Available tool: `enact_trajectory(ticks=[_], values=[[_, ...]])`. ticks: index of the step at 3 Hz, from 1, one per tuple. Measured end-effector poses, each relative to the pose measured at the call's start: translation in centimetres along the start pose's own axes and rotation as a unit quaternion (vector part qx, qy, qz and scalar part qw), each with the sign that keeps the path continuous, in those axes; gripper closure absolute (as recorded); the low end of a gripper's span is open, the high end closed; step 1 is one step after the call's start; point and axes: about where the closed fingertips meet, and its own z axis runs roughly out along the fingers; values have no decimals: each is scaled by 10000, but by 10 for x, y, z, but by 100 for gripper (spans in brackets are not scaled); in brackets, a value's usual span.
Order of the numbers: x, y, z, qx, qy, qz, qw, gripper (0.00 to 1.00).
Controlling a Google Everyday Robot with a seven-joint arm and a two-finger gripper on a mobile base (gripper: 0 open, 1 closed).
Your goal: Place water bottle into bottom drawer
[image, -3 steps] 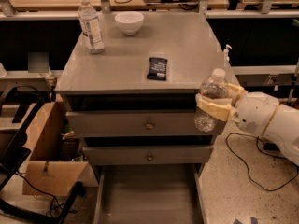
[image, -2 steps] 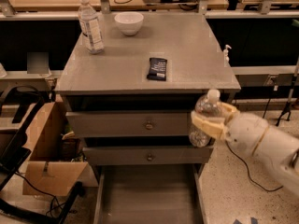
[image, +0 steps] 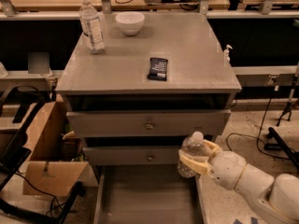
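My gripper (image: 198, 157) is at the lower right, in front of the cabinet, shut on the water bottle (image: 190, 155). The bottle is clear ribbed plastic with a white cap and is held upright. It hangs over the right side of the open bottom drawer (image: 147, 195), a wide plain grey tray pulled out below the two upper drawers with round knobs. My white arm reaches in from the right edge.
On the grey cabinet top (image: 187, 55) stand a slimmer bottle with a large white label (image: 91, 24), a white bowl (image: 130, 22) and a dark flat packet (image: 158, 68). A cardboard box (image: 44, 153) and cables lie at the left. Cables and a stand are on the floor at right.
My gripper has carried the water bottle down and to the left, from beside the top drawer's right end to just above the open bottom drawer.
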Motion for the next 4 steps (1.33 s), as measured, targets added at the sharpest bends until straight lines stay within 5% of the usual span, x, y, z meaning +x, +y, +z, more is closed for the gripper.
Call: enact_trajectory(ticks=[1,2,3,4], values=[[54,5,12,-290,93,-182,9994,100],[60,6,16,-318,108,-145,9993,100],[109,18,50,-546,225,153,9981,100],[206,33,99,-998,272,481,9935,100]])
